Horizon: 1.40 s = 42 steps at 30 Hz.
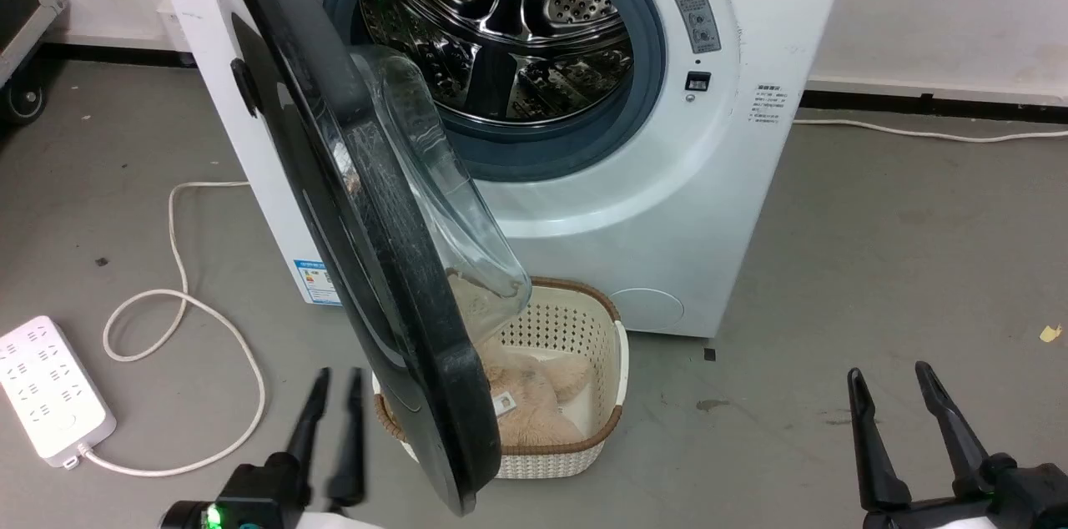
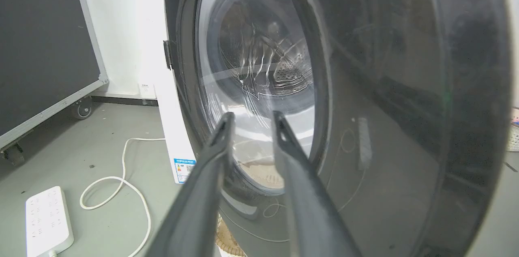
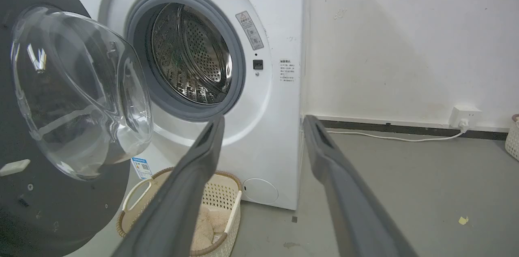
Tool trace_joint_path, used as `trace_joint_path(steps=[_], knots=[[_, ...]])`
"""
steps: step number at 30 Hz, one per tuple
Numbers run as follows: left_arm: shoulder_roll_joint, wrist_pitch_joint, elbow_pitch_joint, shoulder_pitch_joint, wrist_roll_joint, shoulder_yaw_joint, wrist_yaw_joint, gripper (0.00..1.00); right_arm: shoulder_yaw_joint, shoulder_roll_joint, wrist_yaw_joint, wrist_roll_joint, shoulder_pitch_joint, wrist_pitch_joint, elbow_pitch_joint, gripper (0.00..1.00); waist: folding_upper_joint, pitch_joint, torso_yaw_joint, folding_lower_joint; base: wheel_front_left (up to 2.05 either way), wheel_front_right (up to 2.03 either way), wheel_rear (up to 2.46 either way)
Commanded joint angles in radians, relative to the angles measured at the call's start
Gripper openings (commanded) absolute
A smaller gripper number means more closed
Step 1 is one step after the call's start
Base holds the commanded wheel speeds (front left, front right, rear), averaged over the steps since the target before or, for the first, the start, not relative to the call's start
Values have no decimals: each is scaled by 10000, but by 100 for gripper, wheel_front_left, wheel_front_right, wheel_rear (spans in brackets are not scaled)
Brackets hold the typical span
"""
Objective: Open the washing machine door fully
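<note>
Grey floor (image 1: 876,262), white washer. Item: washing machine door (image 1: 334,204), swung about halfway, over a basket (image 1: 613,379). Our left fingers (image 1: 309,420), narrowly parted and empty, sit beside its outer face; right fingers (image 1: 869,437) are spread, idle. We judge the swing unfinished; next, catch the rim and draw it back.
</note>
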Motion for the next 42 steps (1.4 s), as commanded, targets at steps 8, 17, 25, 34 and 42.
trace_joint_path(steps=[8, 17, 25, 34, 42], knots=[[1, -53, -2475, -804, -640, 1048, 518, 0, 71, 50, -9, -88, -89, -45, 19, 100, 0, -123, 16, 0, 0, 0, 0], [6, 340, -4643, -2116, -884, 752, 507, 0, 170, 50, -9, -86, -69, -45, 139, 100, 0, -253, -64, 0, 0, 0, 0], [2, 2229, -4871, -1859, -653, -1356, 411, 0, 210, 51, -9, 42, -91, -45, 213, 100, 0, -197, -190, 0, 0, 0, 0], [0, 2922, -1951, -583, -1182, -4065, 706, 0, 307, 51, -9, 346, -212, -45, 391, 100, 0, -92, -417, 0, 0, 0, 0], [1, 2299, -488, -865, -1721, -3497, 1163, 0, 240, 51, -9, 467, -215, -45, 349, 100, 0, 53, -370, 0, 0, 0, 0]])
